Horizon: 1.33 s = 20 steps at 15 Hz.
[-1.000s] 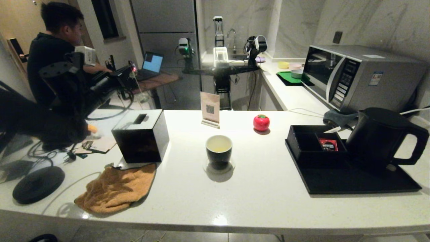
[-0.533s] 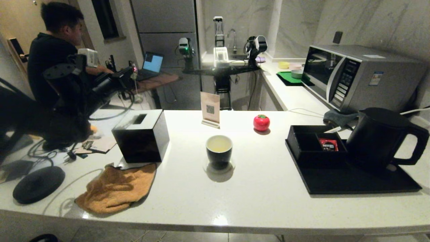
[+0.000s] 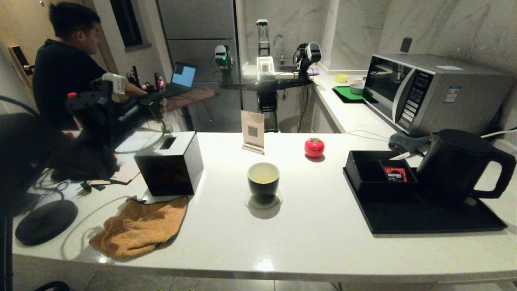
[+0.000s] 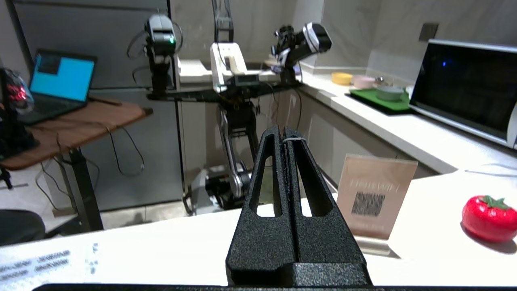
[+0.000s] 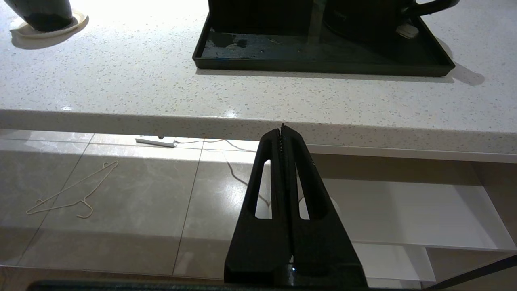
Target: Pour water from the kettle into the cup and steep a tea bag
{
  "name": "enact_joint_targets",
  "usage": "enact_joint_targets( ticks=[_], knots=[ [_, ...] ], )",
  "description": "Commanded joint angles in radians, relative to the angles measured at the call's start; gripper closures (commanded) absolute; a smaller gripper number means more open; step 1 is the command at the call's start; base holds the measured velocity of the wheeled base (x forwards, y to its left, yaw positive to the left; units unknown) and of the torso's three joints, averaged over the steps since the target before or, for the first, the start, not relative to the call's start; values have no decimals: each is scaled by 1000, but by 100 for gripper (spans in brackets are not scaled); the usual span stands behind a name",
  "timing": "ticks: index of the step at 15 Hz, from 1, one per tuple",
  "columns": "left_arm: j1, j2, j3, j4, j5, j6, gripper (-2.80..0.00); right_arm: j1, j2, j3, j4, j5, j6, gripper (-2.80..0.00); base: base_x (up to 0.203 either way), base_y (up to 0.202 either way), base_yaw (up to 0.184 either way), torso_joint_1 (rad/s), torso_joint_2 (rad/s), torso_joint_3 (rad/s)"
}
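Note:
The kettle [image 3: 456, 161], matte black with a loop handle, stands on the black tray [image 3: 424, 220] at the right. The small black cup [image 3: 263, 180] sits on a coaster mid-counter, with a pale yellowish inside. No tea bag shows in any view. My left gripper [image 4: 284, 131] is shut and empty. It hangs over the counter's far left, level with the sign and well away from the cup. My right gripper [image 5: 282, 128] is shut and empty, below the counter's front edge, in front of the tray [image 5: 323, 66]. The kettle's base [image 5: 363, 16] and the cup's foot [image 5: 40, 14] show beyond it.
A black square box [image 3: 169, 163] and an orange cloth [image 3: 139, 226] lie at the left, by a black round disc [image 3: 46, 221]. A QR sign [image 3: 252, 131] and a red tomato [image 3: 314, 147] stand behind the cup. A red sachet [image 3: 394, 173] sits in the tray's box. Behind is a microwave [image 3: 432, 93].
My left arm has shifted at the far left, its wrist swinging in toward the counter. Nothing on the counter has moved.

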Motion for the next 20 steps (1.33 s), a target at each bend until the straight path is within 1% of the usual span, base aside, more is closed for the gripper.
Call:
enact_joint_targets(
  ticks=[1, 5, 11, 18, 20],
  knots=[
    [0, 26, 0, -14, -2, 0, 0, 1, 1, 0, 1, 1, -1, 0, 0, 0, 0, 0, 0, 0],
    [0, 56, 6, -50, -4, 0, 0, 1, 1, 0, 0, 1, -1, 0, 0, 0, 0, 0, 0, 0],
    [-6, 66, 20, -62, -3, 0, 0, 1, 1, 0, 0, 1, -1, 0, 0, 0, 0, 0, 0, 0],
    [-3, -4, 24, -53, -5, 0, 0, 1, 1, 0, 2, 1, -1, 0, 0, 0, 0, 0, 0, 0],
    [-3, -29, 61, -50, -5, 0, 0, 0, 1, 0, 2, 1, -1, 0, 0, 0, 0, 0, 0, 0]
  ],
)
